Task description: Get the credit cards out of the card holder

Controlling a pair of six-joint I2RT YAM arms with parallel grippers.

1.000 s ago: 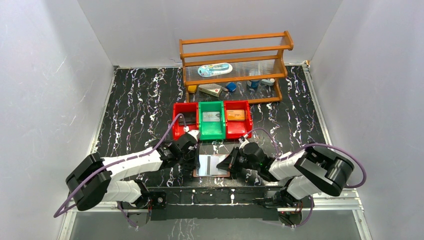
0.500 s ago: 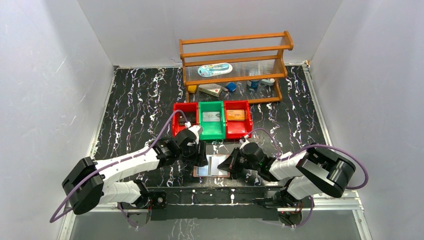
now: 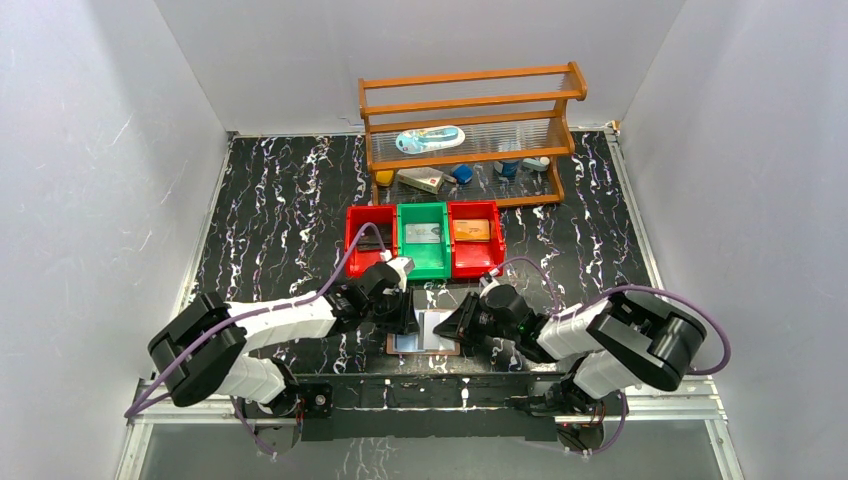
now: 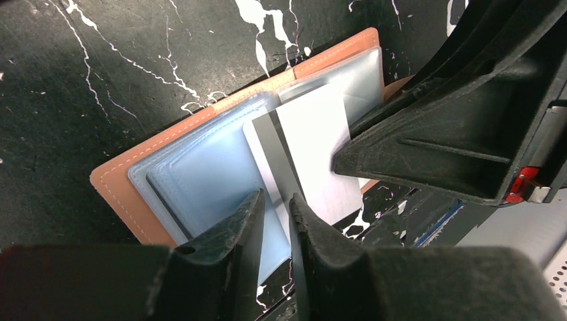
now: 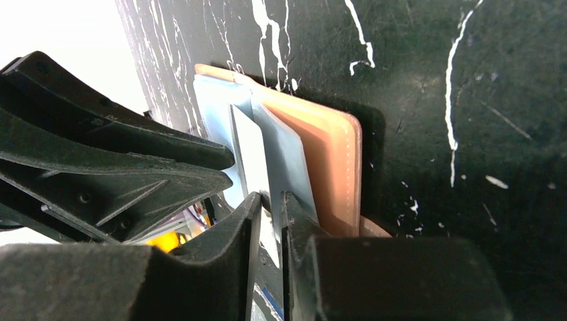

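Two narrow jaw gaps are meeting over one holder (image 4: 112,182), which is lying open at the near edge. On the left, our left gripper (image 4: 275,198) is closing, nearly shut, around the near edge of a silver card (image 4: 314,154) that is sticking partway out of a clear sleeve (image 4: 200,174). We are judging the card light, stiff and slick, best taken by that free edge and slid along the sleeve. On the right, our right gripper (image 5: 271,198) is standing barely parted about a sleeve edge; whether it is clamping, we cannot tell.
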